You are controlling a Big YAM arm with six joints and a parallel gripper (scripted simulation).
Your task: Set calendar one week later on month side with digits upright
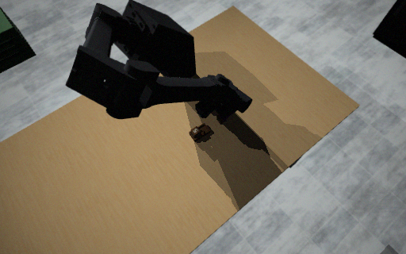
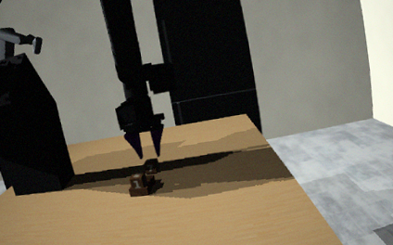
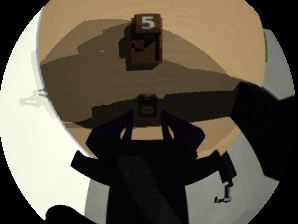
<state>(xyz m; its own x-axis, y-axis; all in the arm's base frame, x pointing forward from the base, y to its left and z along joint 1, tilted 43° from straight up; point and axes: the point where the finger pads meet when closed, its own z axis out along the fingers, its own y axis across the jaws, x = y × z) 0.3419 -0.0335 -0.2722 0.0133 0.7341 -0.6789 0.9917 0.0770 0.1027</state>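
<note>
The small dark brown calendar tray [image 2: 143, 188] sits on the wooden table top, in the arm's shadow. It also shows in the top view [image 1: 201, 132]. One cube [image 2: 137, 182] in it shows a white 1 toward the exterior camera. A second cube [image 2: 151, 166] stands just behind it; in the wrist view this cube [image 3: 147, 23] shows an 8 on its top face, near the fingertips. I cannot tell whether this cube is in the tray or beside it. My gripper [image 2: 148, 153] hangs a little above the second cube, fingers partly open and empty.
The arm's black base block [image 2: 19, 132] stands at the table's back left. A tall black cabinet [image 2: 205, 51] stands behind the table. The table's right edge [image 2: 292, 180] drops to the grey tiled floor.
</note>
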